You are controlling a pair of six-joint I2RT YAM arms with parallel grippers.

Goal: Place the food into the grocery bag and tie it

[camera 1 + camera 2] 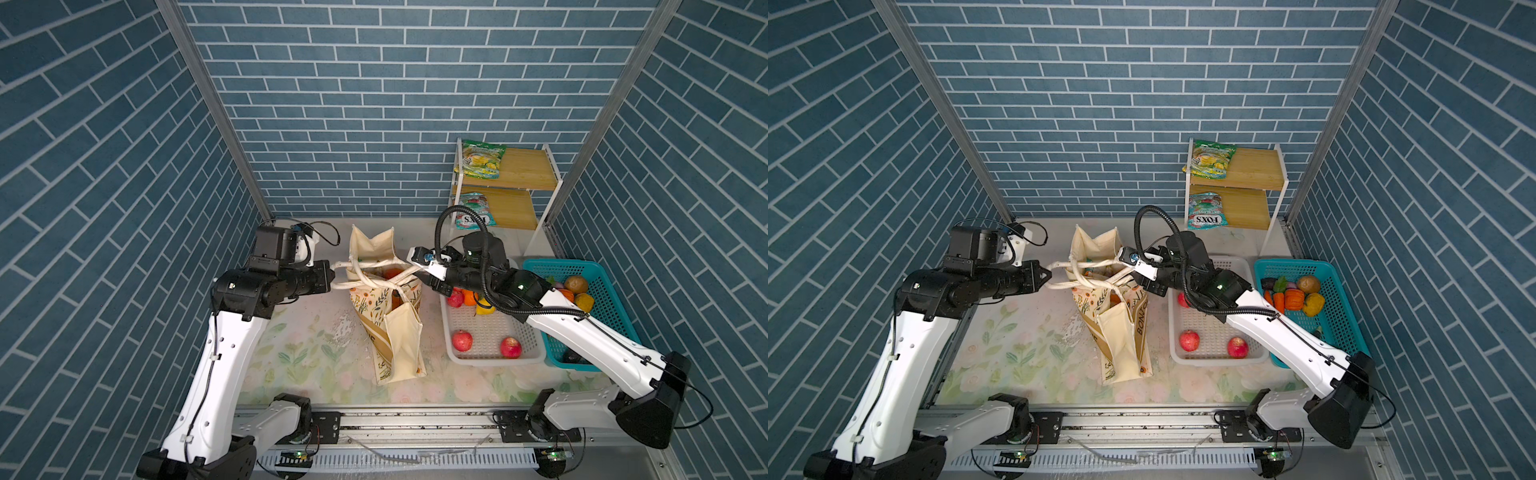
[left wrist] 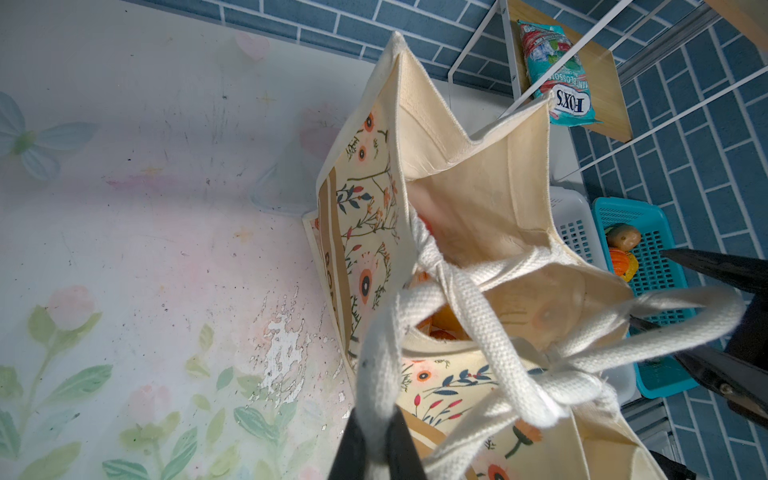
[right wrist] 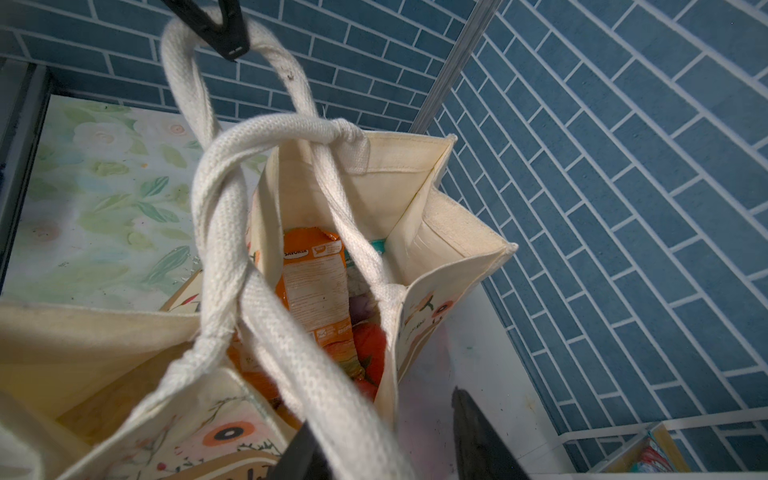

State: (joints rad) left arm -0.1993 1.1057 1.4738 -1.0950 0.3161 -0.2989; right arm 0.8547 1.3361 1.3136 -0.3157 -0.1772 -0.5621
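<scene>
The grocery bag [image 1: 399, 340] [image 1: 1121, 332] stands upright mid-table, its mouth open. Its cream strap handles [image 1: 374, 274] [image 1: 1088, 274] are crossed and looped over the mouth. My left gripper [image 1: 332, 276] [image 2: 376, 415] is shut on one strap loop and holds it out to the bag's left. My right gripper [image 1: 439, 286] [image 3: 380, 407] is open at the bag's right rim; a strap [image 3: 332, 395] lies against one finger [image 3: 303, 453]. Food inside the bag includes an orange packet [image 3: 313, 282] and a red-orange fruit [image 3: 370, 353].
A white basket [image 1: 490, 355] right of the bag holds red apples [image 1: 462, 340]. Beside it a teal basket [image 1: 606, 291] holds several vegetables. A two-tier shelf [image 1: 523, 170] at the back right carries two packets [image 1: 480, 160].
</scene>
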